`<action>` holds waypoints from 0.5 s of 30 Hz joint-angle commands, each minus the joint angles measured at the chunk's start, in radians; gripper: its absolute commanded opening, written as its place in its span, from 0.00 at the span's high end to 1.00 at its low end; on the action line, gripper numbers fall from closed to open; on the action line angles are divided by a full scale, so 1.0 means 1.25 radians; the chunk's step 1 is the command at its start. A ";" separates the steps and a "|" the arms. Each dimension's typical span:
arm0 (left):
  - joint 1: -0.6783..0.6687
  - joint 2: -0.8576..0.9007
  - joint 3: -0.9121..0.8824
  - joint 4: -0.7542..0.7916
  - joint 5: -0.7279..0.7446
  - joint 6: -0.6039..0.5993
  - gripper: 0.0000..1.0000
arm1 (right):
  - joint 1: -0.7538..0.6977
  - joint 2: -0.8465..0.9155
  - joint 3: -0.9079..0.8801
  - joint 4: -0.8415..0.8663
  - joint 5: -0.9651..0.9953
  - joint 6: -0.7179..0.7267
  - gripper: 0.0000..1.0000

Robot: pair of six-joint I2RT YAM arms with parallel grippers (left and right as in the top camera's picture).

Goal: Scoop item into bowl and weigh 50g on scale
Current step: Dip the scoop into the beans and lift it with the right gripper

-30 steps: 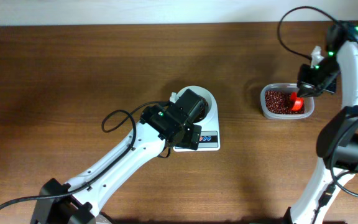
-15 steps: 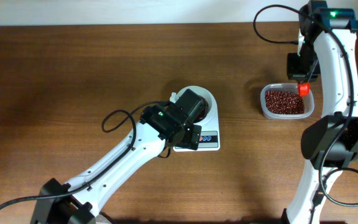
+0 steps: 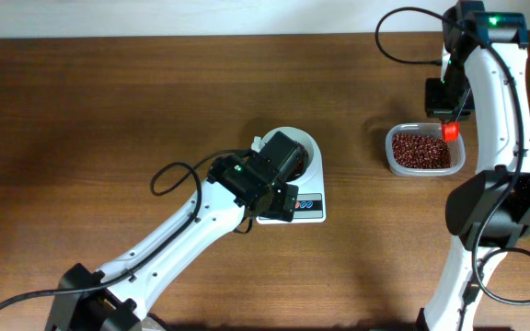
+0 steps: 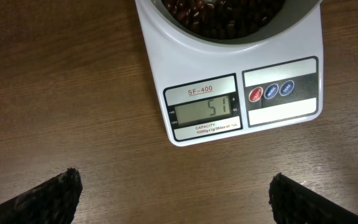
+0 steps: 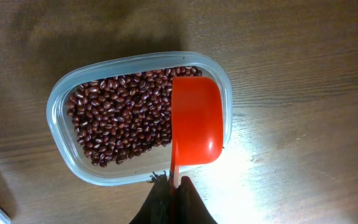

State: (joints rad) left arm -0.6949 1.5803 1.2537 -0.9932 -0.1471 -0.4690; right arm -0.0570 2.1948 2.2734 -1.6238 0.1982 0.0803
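The white scale (image 4: 229,87) sits mid-table, and its display (image 4: 205,110) reads 51. The white bowl (image 4: 291,22) stands on it with red-brown beans (image 4: 222,12) inside. In the overhead view the scale (image 3: 306,204) and bowl (image 3: 309,147) are partly covered by my left arm. My left gripper (image 4: 173,196) is open and empty, hovering in front of the scale. My right gripper (image 5: 174,186) is shut on the handle of a red scoop (image 5: 196,121), held above the clear tub's right end. The scoop (image 3: 449,131) looks empty.
A clear plastic tub (image 5: 58,127) of beans (image 5: 123,121) sits at the right of the table, also seen overhead (image 3: 421,152). Bare wood tabletop lies around the scale and the tub. The right arm's column rises at the far right edge.
Between one second and half a second ago my right gripper rose with the red scoop out of the tub. Since then nothing has moved. The left arm has stayed still.
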 commanded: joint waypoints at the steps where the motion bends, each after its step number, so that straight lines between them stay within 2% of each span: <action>1: -0.002 -0.004 -0.005 0.001 -0.009 -0.004 0.01 | 0.003 -0.014 0.018 -0.003 0.015 0.011 0.96; 4: -0.002 -0.004 -0.005 0.001 -0.009 -0.004 0.01 | 0.005 -0.025 0.074 -0.016 -0.081 0.011 0.96; 5: -0.002 -0.004 -0.005 0.001 -0.009 -0.004 0.01 | 0.005 -0.029 0.108 -0.018 -0.207 0.004 0.96; 6: -0.002 -0.004 -0.005 0.001 -0.009 -0.004 0.01 | 0.005 -0.029 0.145 -0.026 -0.362 -0.053 0.96; 9: -0.002 -0.004 -0.005 0.001 -0.009 -0.004 0.01 | 0.031 -0.029 0.159 -0.051 -0.609 -0.206 0.96; 11: -0.002 -0.004 -0.005 0.001 -0.009 -0.004 0.01 | 0.062 -0.027 0.157 -0.060 -0.631 -0.248 0.96; 15: -0.002 -0.004 -0.005 0.001 -0.009 -0.004 0.01 | 0.167 -0.027 0.158 -0.056 -0.631 -0.251 0.96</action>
State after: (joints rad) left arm -0.6949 1.5803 1.2533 -0.9932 -0.1471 -0.4690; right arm 0.0875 2.1845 2.4573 -1.6928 -0.5323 -0.1932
